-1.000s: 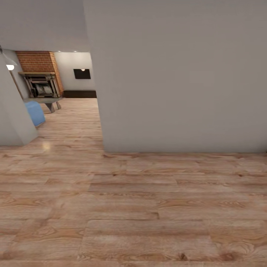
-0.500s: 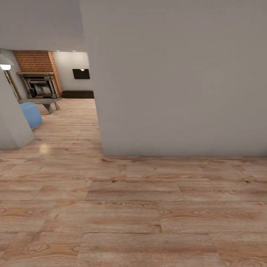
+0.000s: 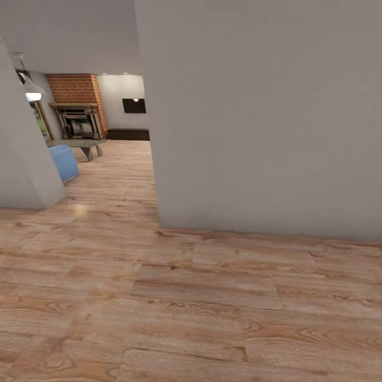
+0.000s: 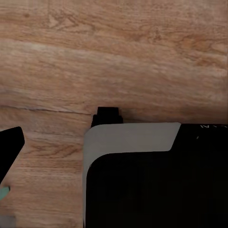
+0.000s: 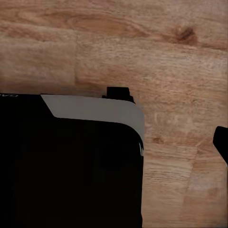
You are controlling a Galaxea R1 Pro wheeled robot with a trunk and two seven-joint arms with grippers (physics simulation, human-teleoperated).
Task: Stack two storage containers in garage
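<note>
Grey wall (image 3: 265, 116) dead ahead, wood plank floor (image 3: 159, 297) below it. Left of the wall, an opening leads to the living room (image 3: 101, 132): brick fireplace (image 3: 78, 109), blue sofa (image 3: 64, 162). Wrist views: robot's black base (image 4: 156, 180) over planks; fingers' state cannot be told.

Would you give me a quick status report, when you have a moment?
Grippers: state unclear. Living room ahead through opening, fireplace visible. Wall blocks straight ahead.
</note>
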